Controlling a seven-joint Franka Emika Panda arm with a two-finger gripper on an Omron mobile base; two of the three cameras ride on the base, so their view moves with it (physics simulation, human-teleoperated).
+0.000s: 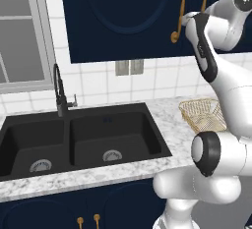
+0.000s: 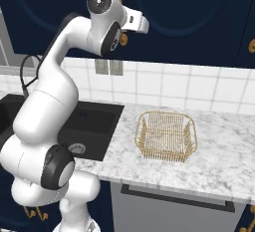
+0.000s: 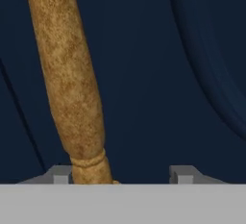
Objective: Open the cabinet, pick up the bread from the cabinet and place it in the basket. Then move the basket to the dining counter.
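A white tiled wall backs the kitchen, and across its upper part hangs the cabinet (image 1: pixel 128 16), navy blue with arched oval panels, its doors shut. Below it runs the marble surface (image 2: pixel 219 151), speckled white and grey, with a black double sink (image 1: pixel 78 139) set into it and a dark faucet (image 1: pixel 60 93) rising behind the sink. The white arm (image 2: pixel 60 91) reaches up to the cabinet front. The basket (image 2: pixel 167 135), a shallow golden lattice, sits on the surface to the right of the sink, well apart from the hand. A curved brass handle (image 3: pixel 72 88) of the cabinet stands between the fingertips of the hand (image 3: pixel 119 174), just beside one tip (image 3: pixel 60 174) and clear of the other; the hand is partly open around the handle, not yet clamped on it.
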